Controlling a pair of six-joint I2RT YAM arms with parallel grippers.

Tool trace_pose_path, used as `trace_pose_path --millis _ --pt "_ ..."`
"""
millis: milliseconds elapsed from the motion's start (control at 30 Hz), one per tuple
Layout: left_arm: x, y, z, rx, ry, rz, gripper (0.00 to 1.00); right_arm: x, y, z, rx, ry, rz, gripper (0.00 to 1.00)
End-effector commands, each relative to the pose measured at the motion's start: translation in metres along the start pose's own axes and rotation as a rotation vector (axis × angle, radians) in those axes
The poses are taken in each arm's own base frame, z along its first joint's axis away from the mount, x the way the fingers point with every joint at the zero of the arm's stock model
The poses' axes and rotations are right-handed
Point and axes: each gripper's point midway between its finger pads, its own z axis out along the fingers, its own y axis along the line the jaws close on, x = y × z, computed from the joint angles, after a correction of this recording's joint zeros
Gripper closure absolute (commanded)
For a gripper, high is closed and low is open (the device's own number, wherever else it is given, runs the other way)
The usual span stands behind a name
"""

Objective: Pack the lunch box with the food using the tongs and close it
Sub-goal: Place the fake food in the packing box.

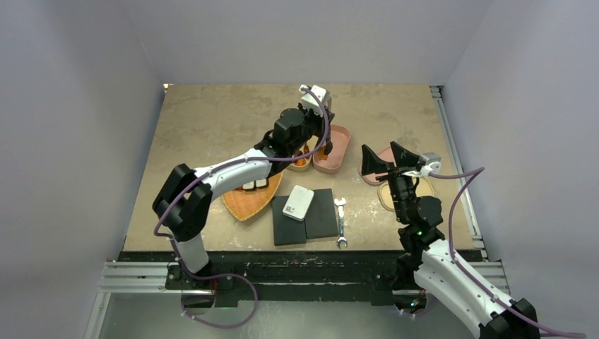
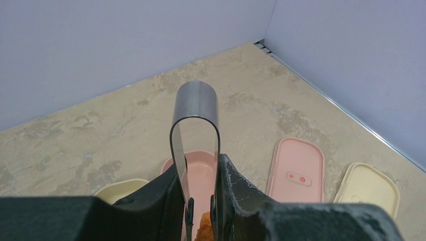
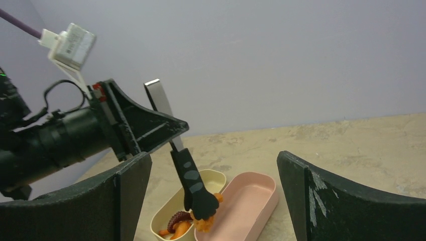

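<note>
Left gripper (image 2: pixel 199 181) grips the tongs (image 2: pixel 196 103), jaws part-closed on both arms. The tips pinch an orange food piece (image 3: pixel 206 222) over the pink lunch box (image 3: pixel 251 198), far centre of the worktop (image 1: pixel 212 127). Cream box (image 3: pixel 217 174) holds pieces. Right gripper (image 1: pixel 385 159) gapes wide, empty. Outstanding, by judgement: black-and-white pieces (image 1: pixel 256 186) on the plate (image 1: pixel 240 206); pink lid (image 2: pixel 296 170) and cream lid (image 2: pixel 369 188) off.
</note>
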Motion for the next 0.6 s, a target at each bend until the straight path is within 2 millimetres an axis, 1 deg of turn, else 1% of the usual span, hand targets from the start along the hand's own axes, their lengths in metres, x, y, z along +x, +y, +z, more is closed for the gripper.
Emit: trace_pose_path --millis 0,133,300,433,567 --pt "-0.029 -0.010 0.017 0.030 -0.093 -0.004 1.00 -0.005 -0.001 0.000 0.008 -0.025 0.006 0.01" --pt "-0.014 -0.006 0.023 0.010 -0.065 0.000 1.00 -0.006 -0.001 0.000 0.007 -0.027 0.007 0.01" --pt "-0.004 -0.004 0.030 0.004 -0.047 0.015 1.00 -0.005 0.000 0.000 0.005 -0.026 0.008 0.01" --pt "0.003 -0.004 0.031 0.004 -0.030 0.012 0.85 -0.005 0.000 0.000 0.003 -0.025 0.007 0.01" --pt "0.006 -0.005 0.032 0.008 -0.025 0.008 0.78 -0.006 0.000 0.000 0.003 -0.026 0.007 0.01"
